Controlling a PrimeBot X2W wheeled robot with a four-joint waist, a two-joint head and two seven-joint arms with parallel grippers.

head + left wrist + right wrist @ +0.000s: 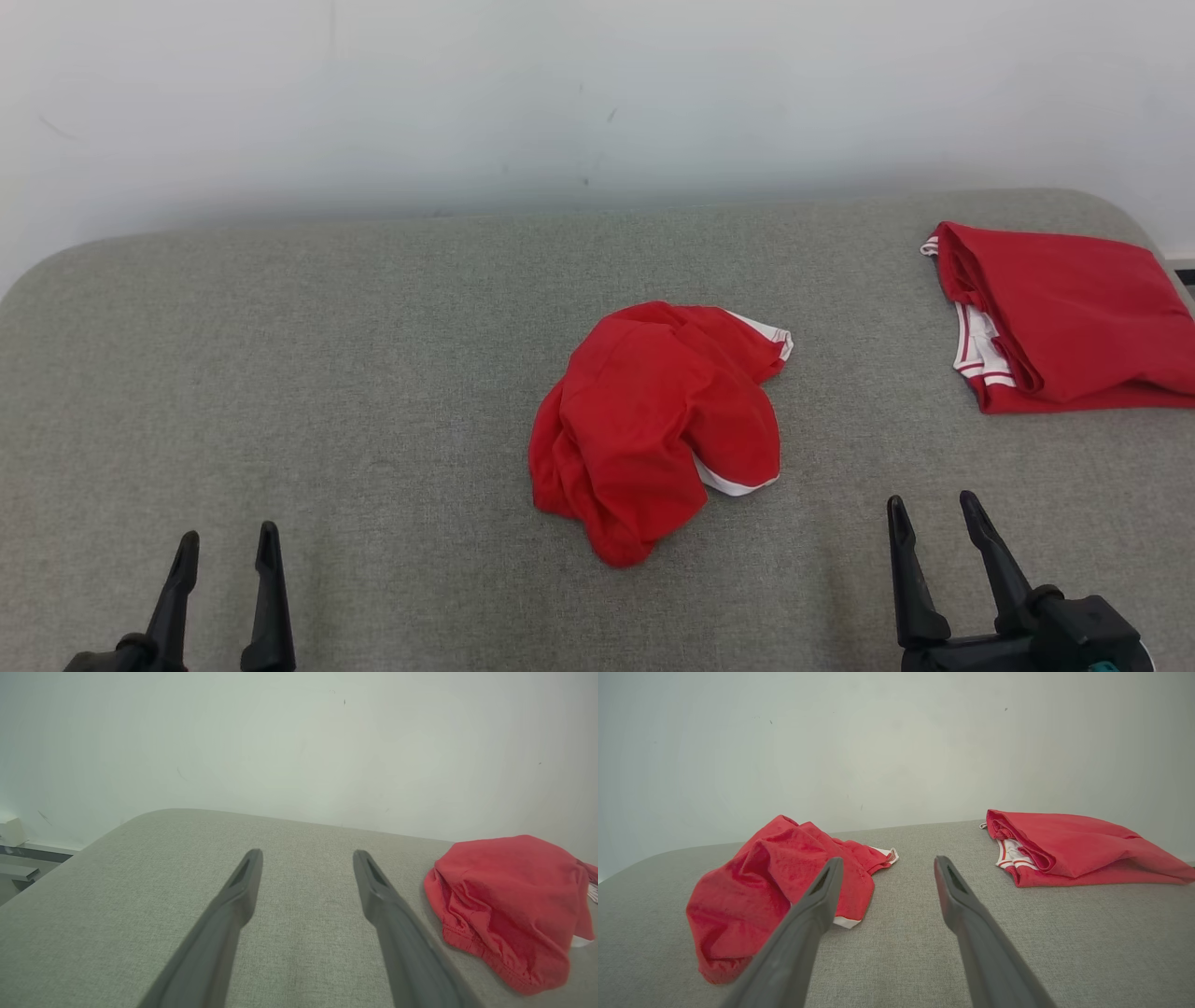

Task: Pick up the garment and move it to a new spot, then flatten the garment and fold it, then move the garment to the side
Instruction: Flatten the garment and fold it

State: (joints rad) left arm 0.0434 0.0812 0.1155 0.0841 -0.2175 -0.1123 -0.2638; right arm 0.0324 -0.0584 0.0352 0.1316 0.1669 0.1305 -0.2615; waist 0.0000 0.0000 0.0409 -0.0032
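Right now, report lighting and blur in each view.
Head view: soft, even light, faint shadow under the crumpled red garment with white trim. Left wrist view: left gripper blurred near the lens. Right wrist view: right gripper soft, folded red garment sharp.

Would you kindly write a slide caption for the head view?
Crumpled red garment mid-table, folded red garment at far right, left gripper and right gripper open at the near edge.

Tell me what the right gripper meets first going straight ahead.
Likely bare grey surface: the right gripper points into the gap between crumpled garment and folded garment, touching neither; depth is unclear.
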